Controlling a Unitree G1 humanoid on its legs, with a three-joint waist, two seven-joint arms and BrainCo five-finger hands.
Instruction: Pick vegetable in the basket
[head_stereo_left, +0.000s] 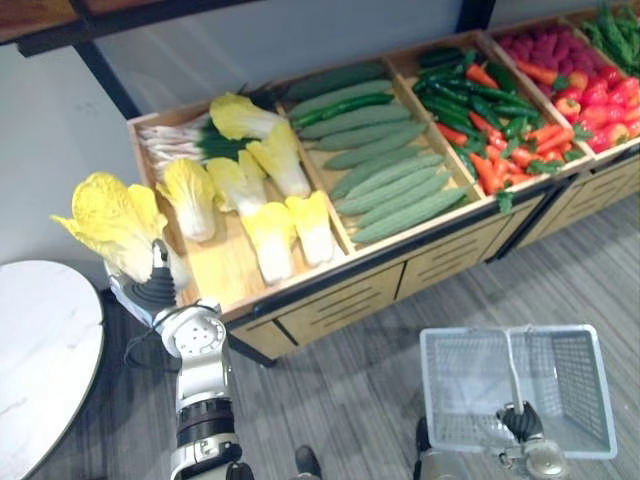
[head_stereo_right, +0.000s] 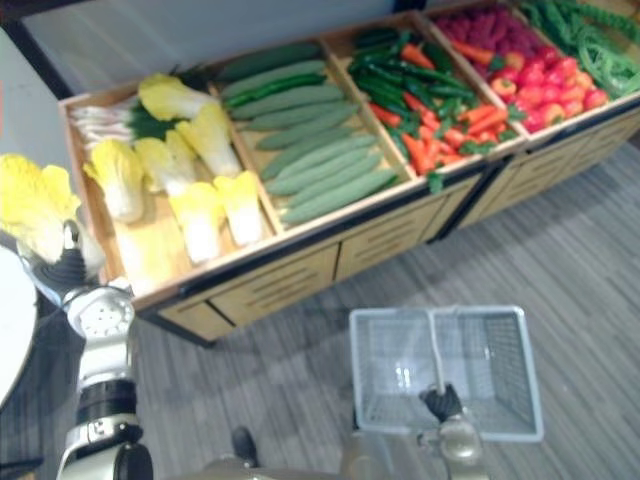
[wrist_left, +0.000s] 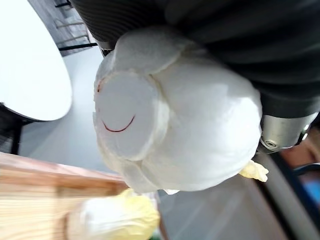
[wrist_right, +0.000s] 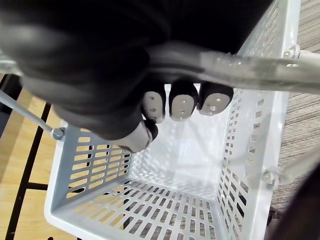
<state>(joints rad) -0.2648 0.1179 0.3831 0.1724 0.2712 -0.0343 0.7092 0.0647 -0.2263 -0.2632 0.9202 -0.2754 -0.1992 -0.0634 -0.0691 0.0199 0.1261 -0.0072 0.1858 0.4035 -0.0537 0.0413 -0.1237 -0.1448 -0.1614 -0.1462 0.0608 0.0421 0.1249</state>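
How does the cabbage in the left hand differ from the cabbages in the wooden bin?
The held cabbage is in the air, leaves upward, outside the wooden bin; the bin cabbages lie flat inside it. The left hand grips the held cabbage; nothing touches the bin cabbages. All have yellow leaves and white stems.

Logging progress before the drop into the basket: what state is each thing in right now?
cabbage: held up beside the stand.
left hand: shut on cabbage.
basket: carried by its handle, nothing inside.
right hand: fingers curled round basket handle.
stand: bins stocked.
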